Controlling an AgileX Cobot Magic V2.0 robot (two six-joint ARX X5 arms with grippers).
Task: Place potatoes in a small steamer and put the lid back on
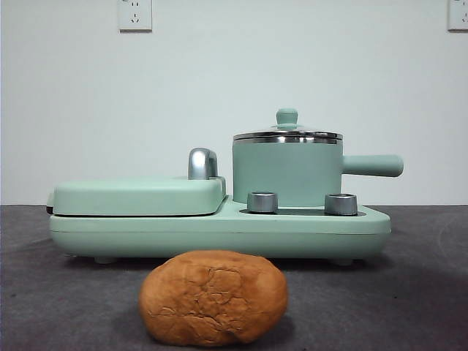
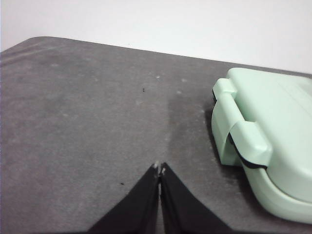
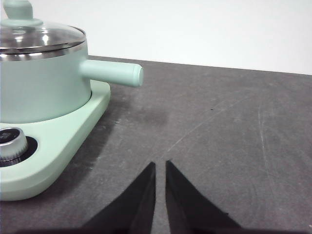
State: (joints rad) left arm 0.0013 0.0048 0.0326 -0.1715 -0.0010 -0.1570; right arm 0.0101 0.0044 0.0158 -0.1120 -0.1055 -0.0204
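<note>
- Potato (image 1: pixel 213 297): one large oval lump, orange-brown, with a rough, cracked skin much like a bread roll. It lies on the dark grey table (image 1: pixel 424 292) at 6 o'clock in the front view, nearest the camera and apart from the appliance behind it.
- Small steamer (image 1: pixel 287 172): a mint-green cylindrical pot with a steel rim and a straight handle (image 1: pixel 372 165) pointing towards 3 o'clock. It stands on the right half of the mint-green cooker base (image 1: pixel 219 232), behind two steel knobs (image 1: pixel 262 202).
- Lid (image 1: pixel 287 134): clear glass in a shiny steel rim, topped by a small mint-green knob. It sits closed on the steamer.
- Griddle cover (image 1: pixel 137 195): flat, mint-green, with a chrome handle (image 1: pixel 202 163), shut on the left half of the base.
- Writing: no brand or label can be read on any item; two white wall sockets (image 1: pixel 135 14) show at 11 and 1 o'clock.
- Left gripper (image 2: pixel 159 169): clenched on nothing, above bare table beside the griddle end.
- Right gripper (image 3: pixel 160 165): jaws nearly together with a thin gap, holding nothing, near the steamer handle.
</note>
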